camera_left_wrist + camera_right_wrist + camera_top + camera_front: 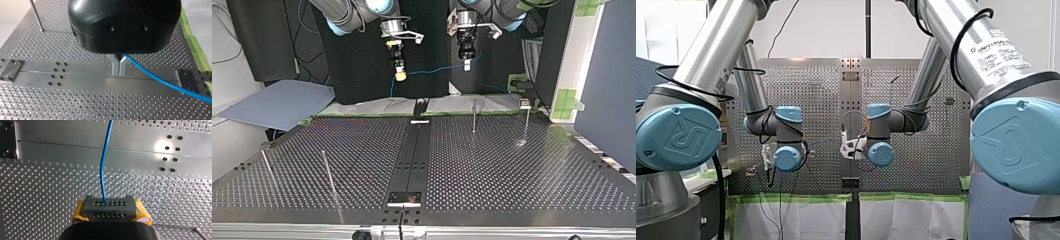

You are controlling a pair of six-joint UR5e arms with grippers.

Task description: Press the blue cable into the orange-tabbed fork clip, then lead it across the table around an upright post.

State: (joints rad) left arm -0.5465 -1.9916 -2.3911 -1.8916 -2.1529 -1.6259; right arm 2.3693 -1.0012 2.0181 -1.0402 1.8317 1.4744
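At upper centre, the left claw point(466, 64) and right claw point(400, 76) each pinch a thin blue cable point(437, 69) strung between them above the perforated metal tabletop point(512, 170).

Our right gripper point(110, 210) is closed on the blue cable. Yellow pads point(79, 211) flank a grey block point(125, 208) with two rows of small holes, and the cable comes out of the block's upper row. From the gripper the cable runs straight ahead, bowing slightly, above the perforated table point(50, 195). Further ahead of the gripper it crosses a smooth metal strip point(62, 150) with a seam along it. Black screw heads point(170, 152) sit in pairs on the strip, off to one side of the cable. A dark plate point(7, 137) sits at the strip's far end on the other side. A thin rod point(200, 233) shows just beside the gripper.
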